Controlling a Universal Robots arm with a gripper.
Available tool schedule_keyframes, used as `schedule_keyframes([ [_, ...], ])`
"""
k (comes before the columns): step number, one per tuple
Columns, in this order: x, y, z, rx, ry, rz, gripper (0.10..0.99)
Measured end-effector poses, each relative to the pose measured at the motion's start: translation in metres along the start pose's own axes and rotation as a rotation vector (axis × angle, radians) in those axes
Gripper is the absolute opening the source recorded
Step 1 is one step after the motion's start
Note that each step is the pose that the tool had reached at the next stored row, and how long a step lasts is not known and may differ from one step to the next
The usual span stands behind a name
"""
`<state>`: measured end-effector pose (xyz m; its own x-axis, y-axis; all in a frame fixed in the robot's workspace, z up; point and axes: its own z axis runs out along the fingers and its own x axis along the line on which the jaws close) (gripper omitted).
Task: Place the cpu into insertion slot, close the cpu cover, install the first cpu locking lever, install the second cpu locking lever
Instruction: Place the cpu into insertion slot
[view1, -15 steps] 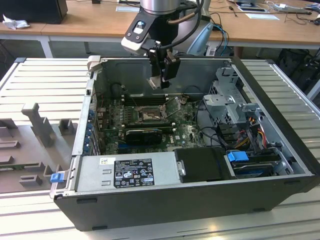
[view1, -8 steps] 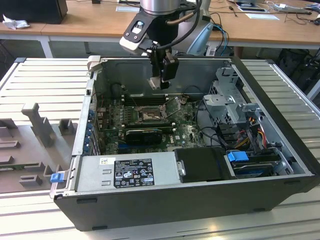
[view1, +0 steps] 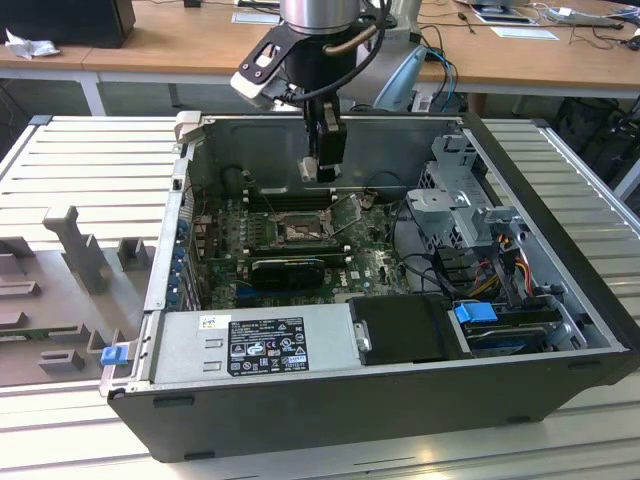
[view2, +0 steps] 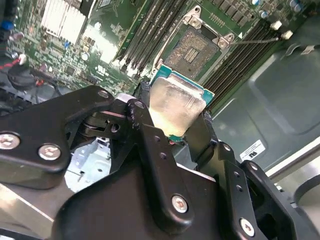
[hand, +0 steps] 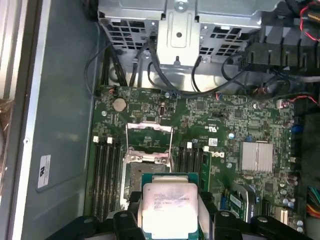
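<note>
While your gripper (view1: 321, 172) hangs inside the open case (view1: 560, 270), its fingers are clamped on the cpu (view2: 175, 106), pinching two opposite edges, pale metal top showing in both wrist views. You have nothing seated yet: the insertion slot (view2: 192, 50) lies bare on the board (hand: 225, 130) below, and in the exterior view it sits at about seven o'clock from the fingertips, near but apart, with air between chip and pin field. The cpu cover (hand: 149, 126) stands swung up beside the slot, at about two o'clock from it in the exterior view, so the opening is free. By my judgement the chip's edges run roughly square to the socket's sides.
</note>
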<state>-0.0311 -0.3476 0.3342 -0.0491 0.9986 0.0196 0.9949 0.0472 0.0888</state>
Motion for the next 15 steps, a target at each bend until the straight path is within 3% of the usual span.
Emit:
schedule_keyframes([
  [2, 0.0001, -0.0001, 0.0018, 0.000, -0.0025, 0.027, 0.533],
  [15, 0.0000, -0.0005, 0.0050, 0.000, -0.0021, 0.028, 0.533],
])
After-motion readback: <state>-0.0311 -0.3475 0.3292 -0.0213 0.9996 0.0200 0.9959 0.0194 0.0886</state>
